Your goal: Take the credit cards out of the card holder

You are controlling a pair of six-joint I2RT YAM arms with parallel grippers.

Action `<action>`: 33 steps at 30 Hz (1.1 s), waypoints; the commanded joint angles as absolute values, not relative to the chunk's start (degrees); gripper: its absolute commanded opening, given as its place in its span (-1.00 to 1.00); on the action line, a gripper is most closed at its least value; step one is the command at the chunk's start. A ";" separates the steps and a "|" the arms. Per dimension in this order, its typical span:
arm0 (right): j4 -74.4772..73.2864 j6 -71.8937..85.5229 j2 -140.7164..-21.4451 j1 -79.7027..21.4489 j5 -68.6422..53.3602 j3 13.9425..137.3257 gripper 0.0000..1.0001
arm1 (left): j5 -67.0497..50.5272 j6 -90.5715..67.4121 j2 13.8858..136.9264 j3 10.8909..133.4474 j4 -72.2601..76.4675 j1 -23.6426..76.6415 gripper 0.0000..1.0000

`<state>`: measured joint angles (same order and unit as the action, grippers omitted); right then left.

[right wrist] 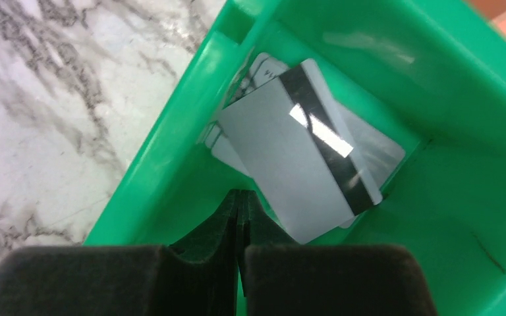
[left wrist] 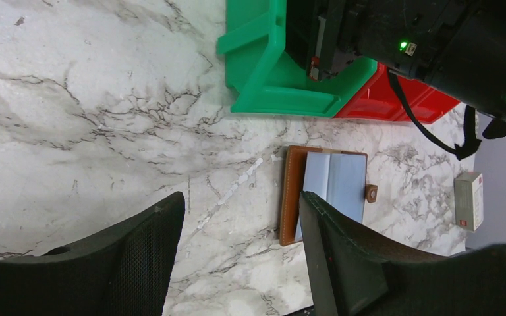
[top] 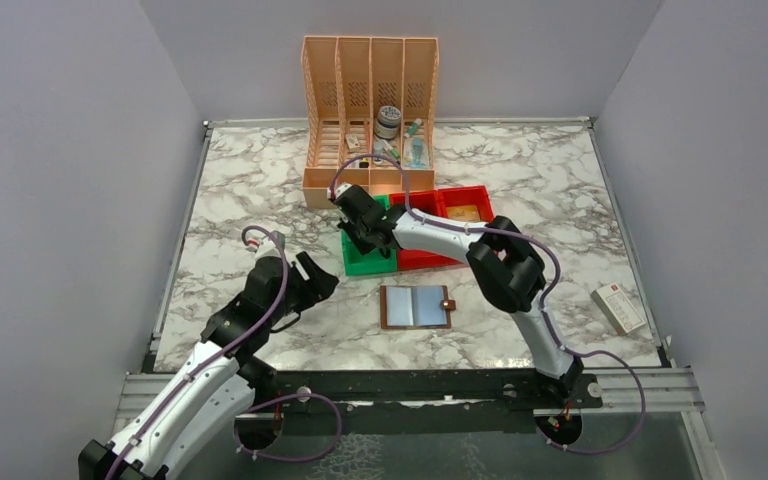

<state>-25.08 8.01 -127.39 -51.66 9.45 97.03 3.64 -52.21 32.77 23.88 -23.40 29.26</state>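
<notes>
Right wrist view shows you the right gripper (right wrist: 239, 201) pinched closed with nothing visible between its pads. Its tips are inside the green plastic bin (right wrist: 474, 85), just beside loose grey credit cards (right wrist: 283, 164). Your left gripper (left wrist: 242, 197) hangs spread wide over the marble table (top: 260, 190). The brown leather card holder (top: 417, 307) lies open near the bins. Red plastic bins (top: 430, 260) adjoin the green one, under the right arm.
</notes>
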 commanded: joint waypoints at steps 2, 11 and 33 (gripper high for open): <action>-26.81 5.20 -130.75 -51.68 19.94 98.26 -0.98 | 5.67 -51.98 33.40 25.39 -24.61 29.36 0.32; -23.48 2.27 -130.96 -51.68 23.43 98.57 -0.98 | 5.62 -51.76 33.81 25.62 -24.63 29.37 0.32; -12.38 14.52 -110.50 -49.83 2.04 83.38 -0.66 | -7.27 -47.78 37.61 23.17 -15.11 29.35 0.40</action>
<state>-18.06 12.23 -123.50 -49.91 7.66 90.59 -0.69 -49.95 36.36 23.88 -21.56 29.26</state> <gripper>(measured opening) 0.124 0.691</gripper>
